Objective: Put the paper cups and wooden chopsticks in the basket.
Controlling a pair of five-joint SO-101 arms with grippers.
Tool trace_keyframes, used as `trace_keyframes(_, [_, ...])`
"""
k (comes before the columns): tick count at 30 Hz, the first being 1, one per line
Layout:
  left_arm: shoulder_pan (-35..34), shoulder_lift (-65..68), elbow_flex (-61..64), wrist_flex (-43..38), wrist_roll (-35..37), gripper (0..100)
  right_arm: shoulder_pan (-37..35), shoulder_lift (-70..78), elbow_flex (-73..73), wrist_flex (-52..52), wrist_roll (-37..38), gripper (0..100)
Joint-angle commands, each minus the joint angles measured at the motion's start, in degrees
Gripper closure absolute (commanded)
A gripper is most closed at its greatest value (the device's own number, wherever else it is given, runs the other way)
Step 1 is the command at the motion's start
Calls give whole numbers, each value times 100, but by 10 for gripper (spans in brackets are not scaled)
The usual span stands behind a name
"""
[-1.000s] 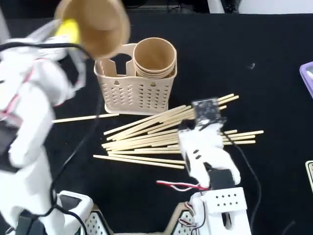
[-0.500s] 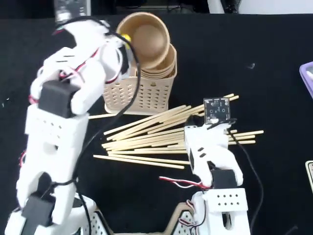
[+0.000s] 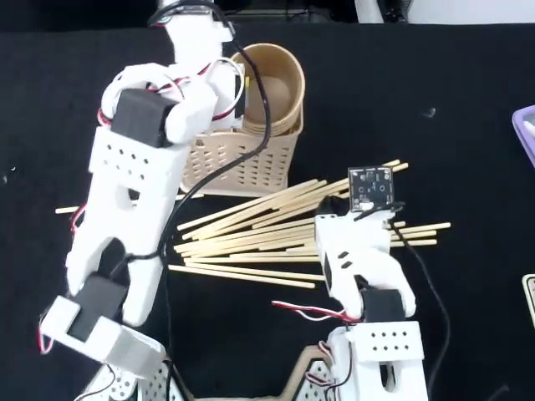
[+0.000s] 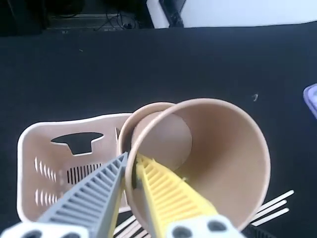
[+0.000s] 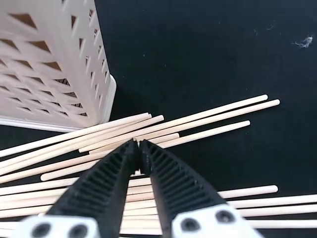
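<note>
My left gripper (image 4: pixel 130 163) is shut on the rim of a brown paper cup (image 4: pixel 213 158), held tilted over the stack of cups in the beige basket (image 4: pixel 59 163). From above, the held cup (image 3: pixel 272 79) sits on top of that stack in the basket's (image 3: pixel 230 163) right compartment, with the left gripper (image 3: pixel 241 88) at its rim. A heap of wooden chopsticks (image 3: pixel 267 230) lies on the black table in front of the basket. My right gripper (image 5: pixel 137 145) is shut, empty, and hovers just over the chopsticks (image 5: pixel 198 121), close to the basket's corner (image 5: pixel 59 69).
One stray chopstick (image 3: pixel 71 208) lies left of the basket, partly under the left arm. A purple object (image 3: pixel 525 134) sits at the table's right edge. The black table (image 3: pixel 435 92) is bare to the right of the basket.
The left arm has swung right and down with the paper cup, from high at the back left to over the stacked cups in the basket. The right arm shifted slightly, then stayed still.
</note>
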Motion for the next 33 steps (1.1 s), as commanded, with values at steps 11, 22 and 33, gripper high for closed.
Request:
trace_keyframes(11, [-127, 316, -1341, 105, -440, 770, 79, -84, -22, -149, -18, 987])
trace_keyframes(22, [-119, 316, -1868, 413, -475, 787, 79, -84, -22, -149, -18, 987])
trace_keyframes(33, [-1103, -457, -1640, 1574, -1187, 787, 79, -84, -22, -149, -18, 987])
